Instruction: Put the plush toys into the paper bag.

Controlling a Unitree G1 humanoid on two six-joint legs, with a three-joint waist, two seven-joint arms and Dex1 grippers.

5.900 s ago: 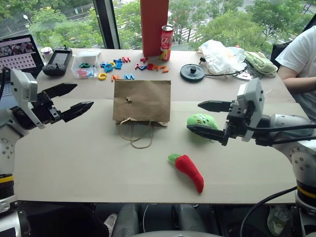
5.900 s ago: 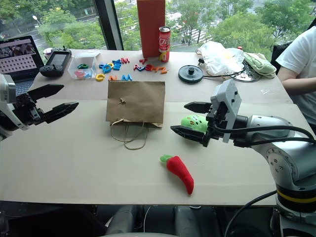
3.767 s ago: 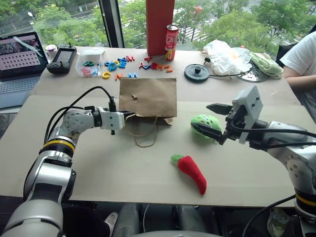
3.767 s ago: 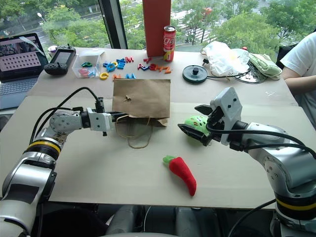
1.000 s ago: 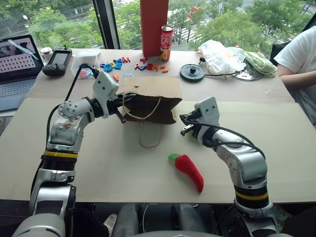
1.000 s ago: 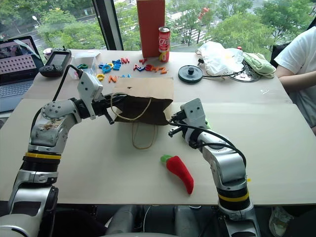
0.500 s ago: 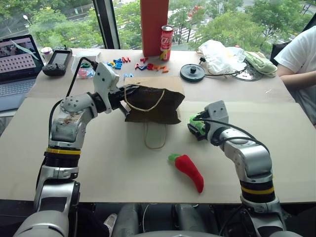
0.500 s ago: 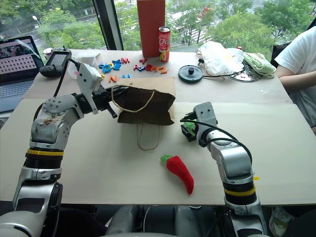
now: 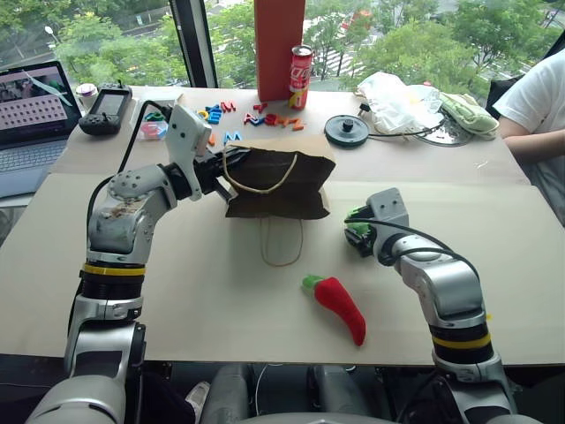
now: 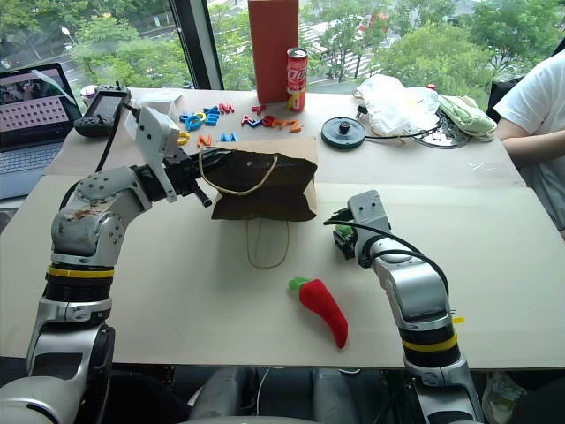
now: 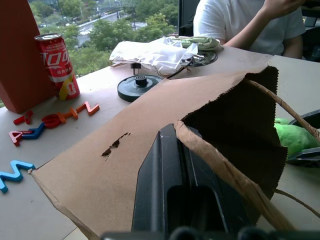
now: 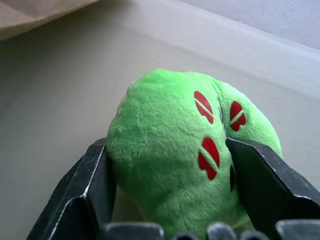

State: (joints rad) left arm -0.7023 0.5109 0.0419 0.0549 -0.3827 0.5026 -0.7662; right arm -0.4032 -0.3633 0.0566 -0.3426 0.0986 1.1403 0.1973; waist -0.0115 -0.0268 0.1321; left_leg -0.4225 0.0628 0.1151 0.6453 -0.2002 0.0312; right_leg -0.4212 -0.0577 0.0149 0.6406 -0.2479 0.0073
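left gripper (image 11: pixel 185 165) still clamped on paper bag (image 9: pixel 282 181) rim, mouth held up off table (image 9: pixel 177 291), right gripper (image 12: pixel 170 195) moved out of bag area, now pressed around green plush (image 12: pixel 185 145) beside bag, chili plush (image 9: pixel 340 305) unmoved nearer front edge

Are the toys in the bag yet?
Not yet. The left gripper is shut on the paper bag and holds its mouth open. The right gripper has its fingers around the green plush toy on the table. The red chili toy lies untouched. Both must go in.
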